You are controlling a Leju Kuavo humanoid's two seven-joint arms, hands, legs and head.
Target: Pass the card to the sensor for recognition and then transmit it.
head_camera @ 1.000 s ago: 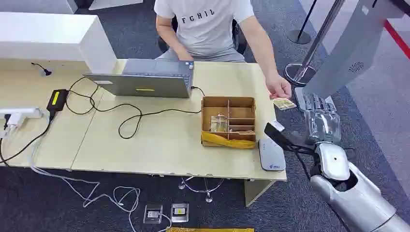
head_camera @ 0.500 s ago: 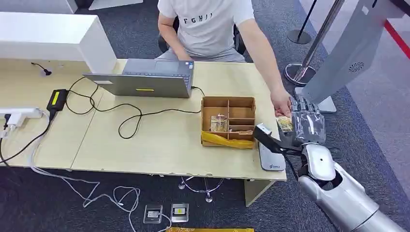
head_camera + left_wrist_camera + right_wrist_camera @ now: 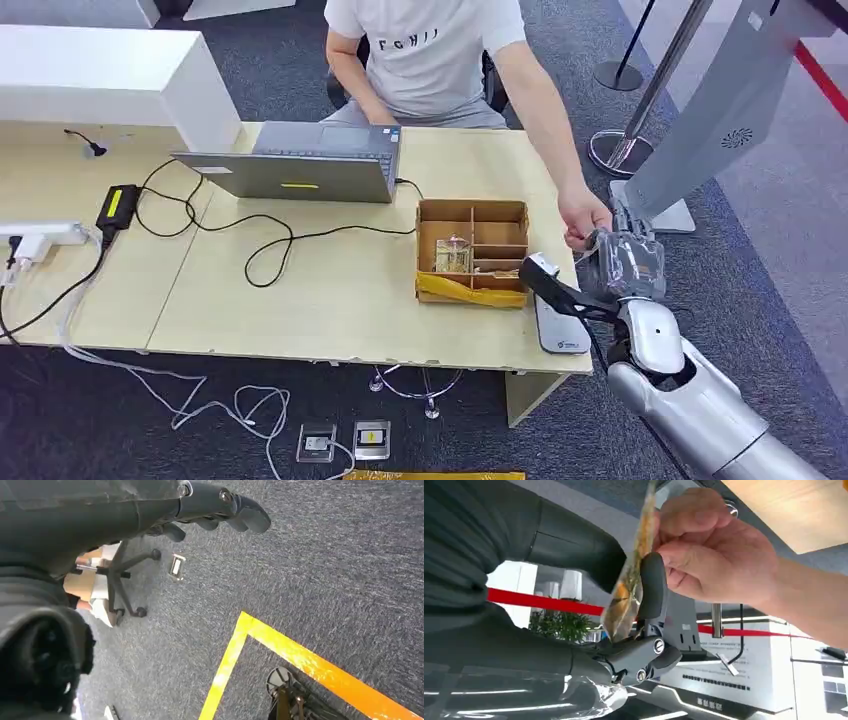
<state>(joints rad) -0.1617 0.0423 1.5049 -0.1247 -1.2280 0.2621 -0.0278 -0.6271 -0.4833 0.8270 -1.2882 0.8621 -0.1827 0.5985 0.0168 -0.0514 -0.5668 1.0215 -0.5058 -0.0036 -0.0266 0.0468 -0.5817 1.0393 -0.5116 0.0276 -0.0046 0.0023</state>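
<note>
Laptop [image 3: 300, 168] and wooden box [image 3: 472, 250] (compartmented) sit on desk [image 3: 330, 290].

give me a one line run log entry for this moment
stage: card handover | right hand: fingers pinching card | person's hand: also on card | left hand: hanging over floor, holding nothing | sensor: on table edge

The right hand [image 3: 625, 265] hung just off the table's [image 3: 330, 300] right edge, crowded by a person's hand [image 3: 583, 213] touching it. The box [image 3: 472, 250] and sensor [image 3: 558, 320] lay close beside it; bare tabletop lay left of the box.
</note>
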